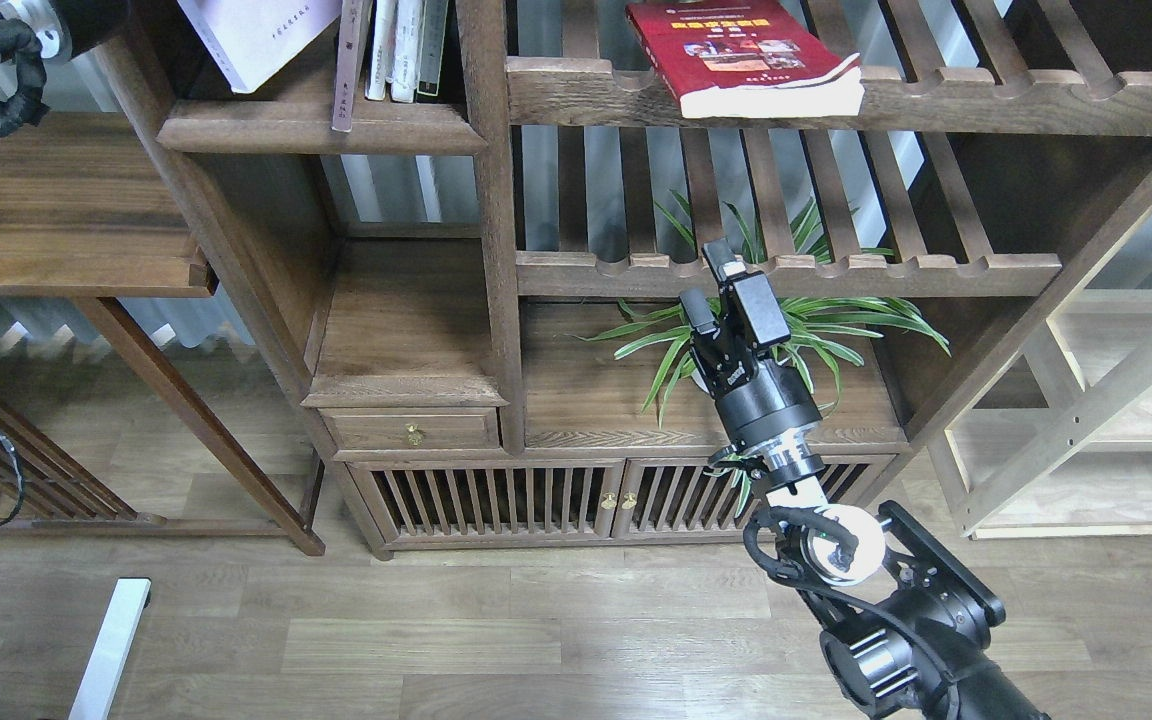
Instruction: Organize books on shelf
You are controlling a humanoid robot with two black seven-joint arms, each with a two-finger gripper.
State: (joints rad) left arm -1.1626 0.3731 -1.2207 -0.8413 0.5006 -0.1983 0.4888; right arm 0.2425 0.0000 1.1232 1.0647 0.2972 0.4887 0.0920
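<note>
The plain white book (261, 38) leans tilted at the left of the narrow dark-brown shelf (321, 127), its top cut off by the view's edge. A maroon-brown book (347, 68) stands upright to its right, edge-on. The bright red book (741, 55) lies flat on the upper slatted rack, overhanging its front rail. Only part of my left arm (1, 40) shows at the top left corner; its gripper is out of view. My right gripper (708, 280) is open and empty, held in front of the lower slatted rack, well below the red book.
Thin white and dark-spined books (406, 48) stand at the shelf's right end against the post (491, 150). A green plant (786, 320) sits behind my right gripper. Below are a drawer (414, 430) and a slatted cabinet (556, 500). A pale wood unit (1116, 400) stands at the right.
</note>
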